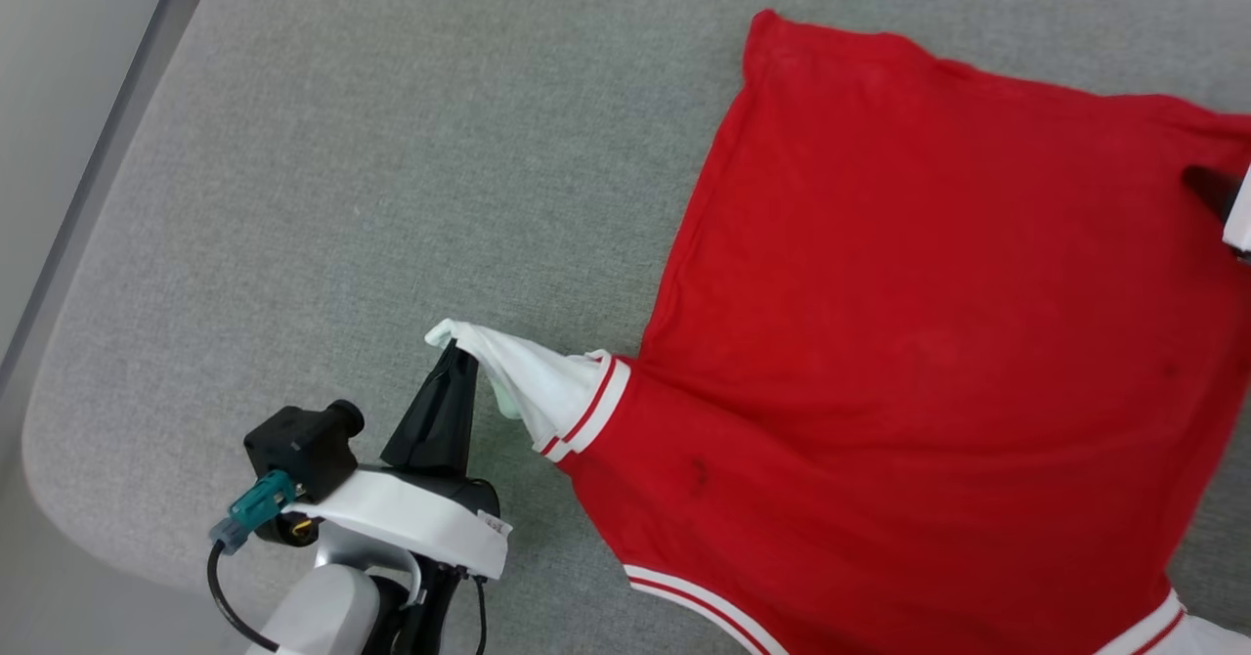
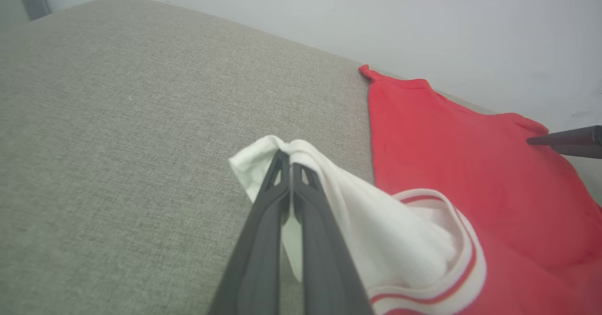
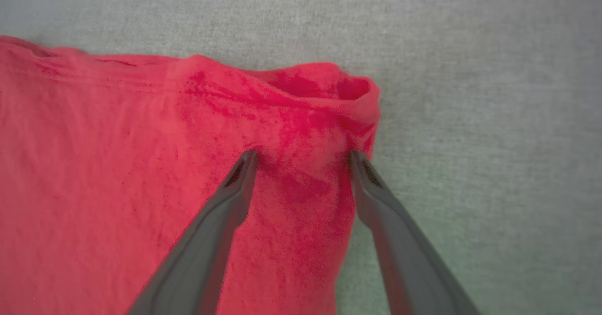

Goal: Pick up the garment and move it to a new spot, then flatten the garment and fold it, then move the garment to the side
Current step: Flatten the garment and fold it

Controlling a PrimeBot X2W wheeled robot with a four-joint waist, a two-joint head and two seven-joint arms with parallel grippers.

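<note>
The grey cloth-covered table (image 1: 342,196) has its rounded near left corner at the lower left of the head view, with pale floor beyond its left edge.

The garment (image 1: 928,342) lies spread over the right part of the table, plain red side up. It reaches from near the far edge down to the near edge. One pointed hem corner lies toward the far edge, and the rest of the red body is mostly flat with shallow wrinkles.

A white sleeve (image 1: 533,386) is drawn out from the body toward the table's left edge, stretched to a point. Its red and white striped trim (image 1: 596,406) sits where it meets the red cloth.

The left gripper (image 1: 452,352) is over the near part of the table, between the near left corner and the red body. Its fingers (image 2: 263,221) are pressed together, pinching the tip of the white sleeve, and the cloth drapes over and around the tips.

The right gripper (image 3: 303,154) is at the garment's hem corner on the right side of the table. Its fingers (image 3: 225,202) are spread wide, both tips touching the red cloth. A bunched ridge of cloth rises between and just beyond them, and one tip sits at the very edge of the cloth, beside the bare table.
</note>
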